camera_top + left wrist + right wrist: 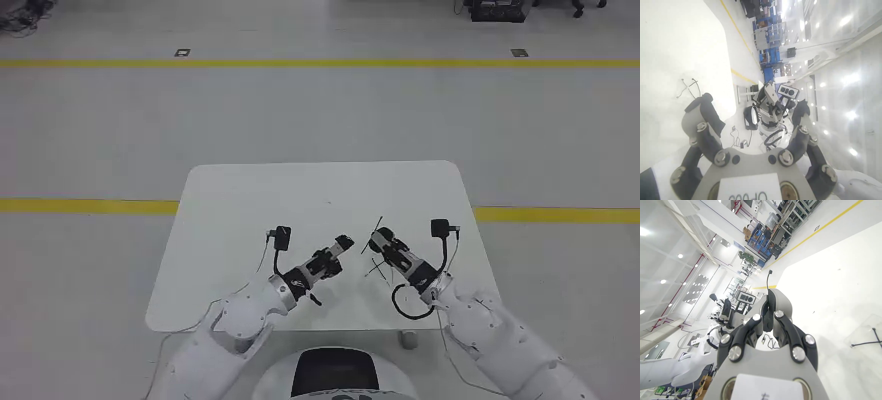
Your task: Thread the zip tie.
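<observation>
My right gripper (pixel 769 298) is shut on a thin black zip tie (pixel 768 281), whose head end sticks out past the fingertips. In the top view the right gripper (pixel 379 239) hovers over the table's near half, the held zip tie (pixel 373 228) pointing away from it. My left gripper (pixel 753 103) is open with nothing between its fingers (pixel 703 104). It sits just left of the right one and faces it, left gripper (pixel 343 242) a short gap away. A few loose zip ties (pixel 688 89) lie crossed on the table under the right arm.
The white table (pixel 300 200) has rounded corners and bare room across its far half. The loose zip ties (pixel 874 336) rest on a clear plastic bag (pixel 863 332). The same loose zip ties (pixel 381 270) lie a little nearer than the table's middle.
</observation>
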